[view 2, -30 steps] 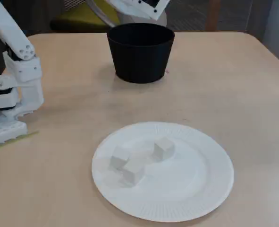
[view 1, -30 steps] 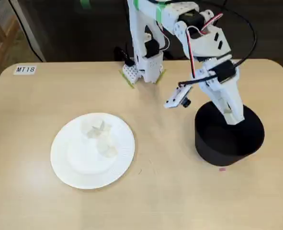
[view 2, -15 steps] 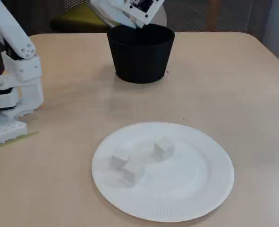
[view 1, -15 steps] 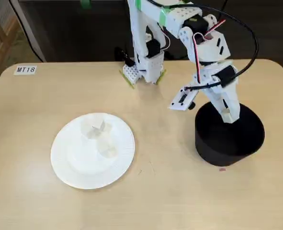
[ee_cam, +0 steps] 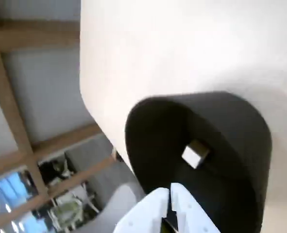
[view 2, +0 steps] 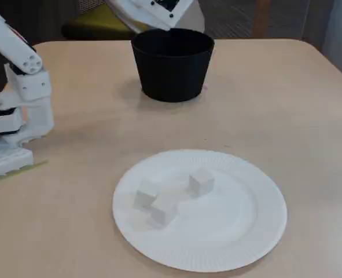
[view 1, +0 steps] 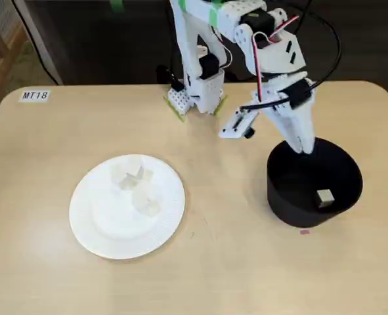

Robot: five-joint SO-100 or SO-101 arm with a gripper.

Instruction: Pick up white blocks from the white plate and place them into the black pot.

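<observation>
The black pot [view 1: 285, 209] stands at the right of the table in a fixed view. One white block [view 1: 323, 197] lies on its floor, and it also shows in the wrist view [ee_cam: 195, 155]. My gripper [view 1: 305, 146] hangs over the pot's back rim with its fingers together and nothing between them; the wrist view shows the tips [ee_cam: 170, 192] above the pot [ee_cam: 252, 145]. The white plate [view 1: 102, 236] lies at the left with three white blocks [view 1: 136, 169] on it. In another fixed view, the blocks [view 2: 202, 180] sit near the middle of the plate [view 2: 246, 243], and the pot [view 2: 172, 69] stands behind it.
The arm's white base [view 1: 197, 95] is clamped at the table's back edge, and it shows at the left in another fixed view [view 2: 14, 127]. A label "MT18" [view 1: 35, 96] is stuck at the back left corner. Bare tabletop [view 1: 226, 216] lies between plate and pot.
</observation>
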